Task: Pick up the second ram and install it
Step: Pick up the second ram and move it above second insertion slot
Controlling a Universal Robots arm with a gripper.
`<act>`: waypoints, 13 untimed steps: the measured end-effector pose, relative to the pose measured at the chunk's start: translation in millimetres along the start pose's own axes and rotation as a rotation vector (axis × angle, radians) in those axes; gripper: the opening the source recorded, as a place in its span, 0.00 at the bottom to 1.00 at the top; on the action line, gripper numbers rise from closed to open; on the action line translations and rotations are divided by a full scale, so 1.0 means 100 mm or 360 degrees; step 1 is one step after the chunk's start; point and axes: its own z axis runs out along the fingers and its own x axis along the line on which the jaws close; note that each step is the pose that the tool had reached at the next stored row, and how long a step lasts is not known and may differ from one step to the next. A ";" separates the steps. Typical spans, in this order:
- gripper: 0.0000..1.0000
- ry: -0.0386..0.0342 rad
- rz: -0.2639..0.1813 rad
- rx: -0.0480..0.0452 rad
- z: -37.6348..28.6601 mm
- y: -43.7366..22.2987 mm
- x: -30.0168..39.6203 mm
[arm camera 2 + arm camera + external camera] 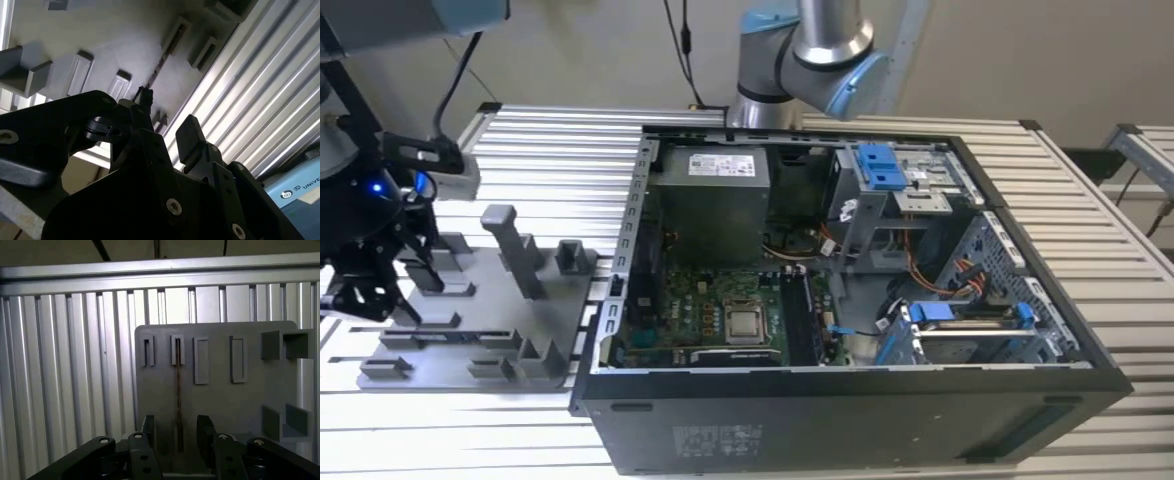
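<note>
Pickup is the step I'm in: my gripper [176, 432] hangs open over the tray [225, 405], holding nothing, with the ram [177, 375] standing on edge between its fingers [202, 426], clear of both, so closing, I judge, calls for staying centred on that thin edge.

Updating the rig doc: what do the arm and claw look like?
Arm: silver tubes, light-blue joint caps. Claw: matte black, two flat blocky fingers on bolted linkages with silver screw heads. A black cable runs to the wrist, where a blue light glows.
</note>
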 end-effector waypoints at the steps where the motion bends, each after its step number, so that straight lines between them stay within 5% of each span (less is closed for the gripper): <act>1: 0.48 0.0000 0.0000 0.0000 0.016 0.002 0.000; 13: 0.48 -0.0001 -0.0001 0.0009 0.225 0.005 0.000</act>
